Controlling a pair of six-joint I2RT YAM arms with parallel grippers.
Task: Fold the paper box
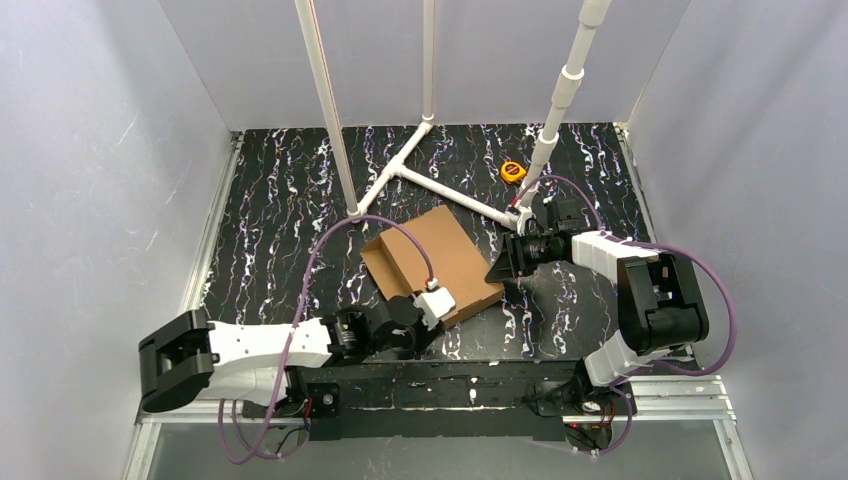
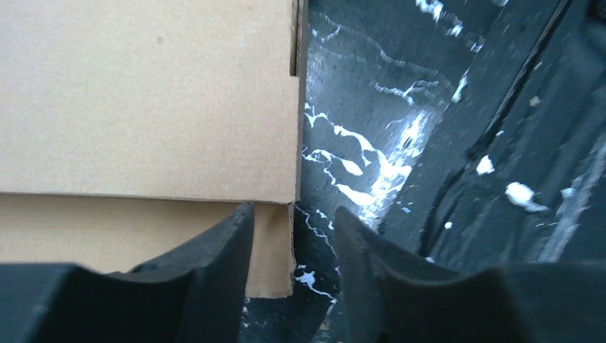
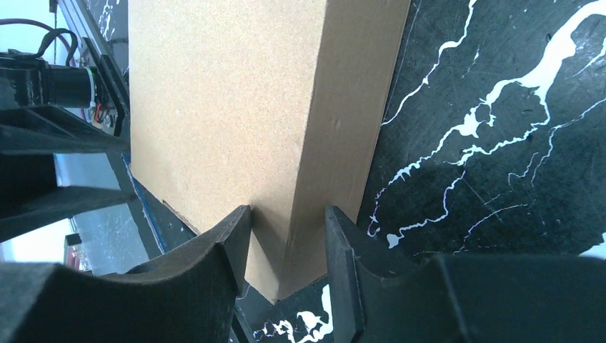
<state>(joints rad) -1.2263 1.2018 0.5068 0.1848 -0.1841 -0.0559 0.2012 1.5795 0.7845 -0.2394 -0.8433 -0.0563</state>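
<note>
The paper box is a brown cardboard mailer lying in the middle of the black marbled table, with a raised flap at its left end. My left gripper is at the box's near edge. In the left wrist view it is open, and a corner of the cardboard flap sits between the fingers beside the left one. My right gripper is at the box's right corner. In the right wrist view it is open and straddles the edge where the box top meets a side wall.
White PVC pipes lie on the table behind the box, and uprights rise from them. A yellow tape measure sits at the back right. Grey walls close in the left and right sides.
</note>
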